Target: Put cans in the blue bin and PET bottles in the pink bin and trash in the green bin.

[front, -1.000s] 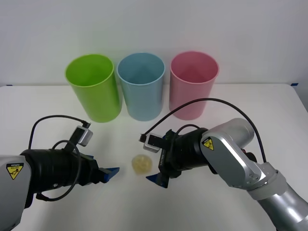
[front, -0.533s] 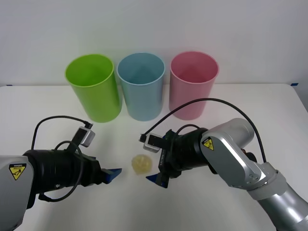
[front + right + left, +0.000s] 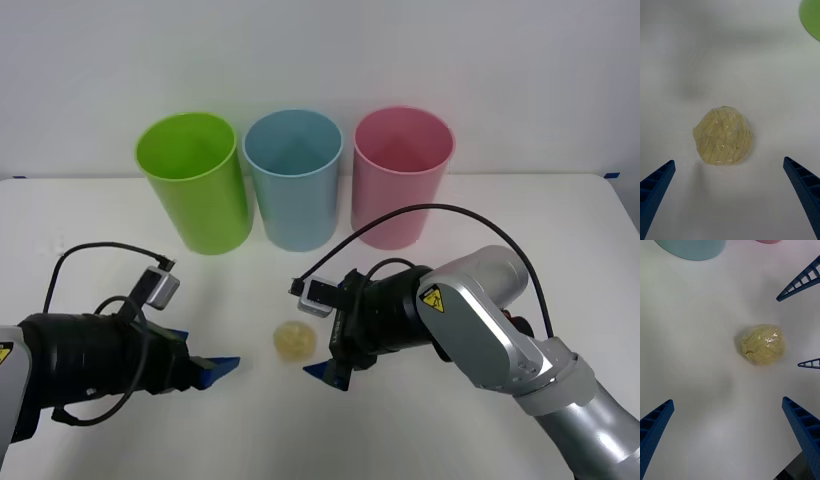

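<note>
where three bins stand, one trash [image 3: 295, 340]

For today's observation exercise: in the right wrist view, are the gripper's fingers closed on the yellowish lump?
No. The right gripper is open, its fingers apart from the trash lying on the table.

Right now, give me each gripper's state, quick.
Left gripper: open, holding nothing, beside the trash.
Right gripper: open, holding nothing, trash lying just ahead of its fingers.
</note>
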You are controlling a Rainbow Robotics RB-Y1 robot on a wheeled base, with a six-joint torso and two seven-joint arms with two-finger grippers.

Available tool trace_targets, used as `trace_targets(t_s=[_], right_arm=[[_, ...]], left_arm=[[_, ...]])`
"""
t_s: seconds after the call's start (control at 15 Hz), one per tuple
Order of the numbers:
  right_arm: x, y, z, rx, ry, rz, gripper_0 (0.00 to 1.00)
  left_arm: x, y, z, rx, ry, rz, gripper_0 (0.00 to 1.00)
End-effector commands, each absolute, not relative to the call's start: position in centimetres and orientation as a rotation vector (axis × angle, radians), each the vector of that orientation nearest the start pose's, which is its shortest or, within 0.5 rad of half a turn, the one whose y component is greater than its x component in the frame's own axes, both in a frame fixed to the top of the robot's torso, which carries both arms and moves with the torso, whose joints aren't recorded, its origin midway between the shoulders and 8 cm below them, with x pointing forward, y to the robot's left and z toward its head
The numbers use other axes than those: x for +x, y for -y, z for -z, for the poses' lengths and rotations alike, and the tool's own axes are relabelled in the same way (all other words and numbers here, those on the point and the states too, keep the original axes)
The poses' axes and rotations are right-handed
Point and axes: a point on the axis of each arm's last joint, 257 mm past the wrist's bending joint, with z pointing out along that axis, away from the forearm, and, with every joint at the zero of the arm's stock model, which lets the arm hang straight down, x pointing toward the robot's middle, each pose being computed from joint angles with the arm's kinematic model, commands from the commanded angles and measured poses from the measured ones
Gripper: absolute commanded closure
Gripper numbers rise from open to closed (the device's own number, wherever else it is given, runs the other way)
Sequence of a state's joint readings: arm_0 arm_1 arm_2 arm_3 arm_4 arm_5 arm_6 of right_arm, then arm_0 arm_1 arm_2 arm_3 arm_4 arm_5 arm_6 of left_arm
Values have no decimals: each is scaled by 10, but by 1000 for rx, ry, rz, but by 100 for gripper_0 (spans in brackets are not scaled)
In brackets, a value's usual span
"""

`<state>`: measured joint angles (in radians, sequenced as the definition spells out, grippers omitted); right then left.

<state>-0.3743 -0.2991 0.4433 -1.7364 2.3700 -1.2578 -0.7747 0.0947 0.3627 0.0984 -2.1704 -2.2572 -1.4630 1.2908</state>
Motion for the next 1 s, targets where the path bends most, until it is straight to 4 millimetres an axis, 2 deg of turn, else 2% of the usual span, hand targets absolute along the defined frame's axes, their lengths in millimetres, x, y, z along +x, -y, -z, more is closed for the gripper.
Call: trace_targets(t_s=[0.07, 0.8, 1.0], right_arm=[[414, -10, 297, -1613, -1851, -344, 0], [414, -10, 297, -1613, -1851, -344, 0], [414, -10, 297, -1613, -1851, -344, 0]], left_arm=[[358, -187, 265, 608, -2378, 545, 0], [339, -214, 256, 672, -2321, 576, 0], [331, -218, 248, 716, -2282, 602, 0]])
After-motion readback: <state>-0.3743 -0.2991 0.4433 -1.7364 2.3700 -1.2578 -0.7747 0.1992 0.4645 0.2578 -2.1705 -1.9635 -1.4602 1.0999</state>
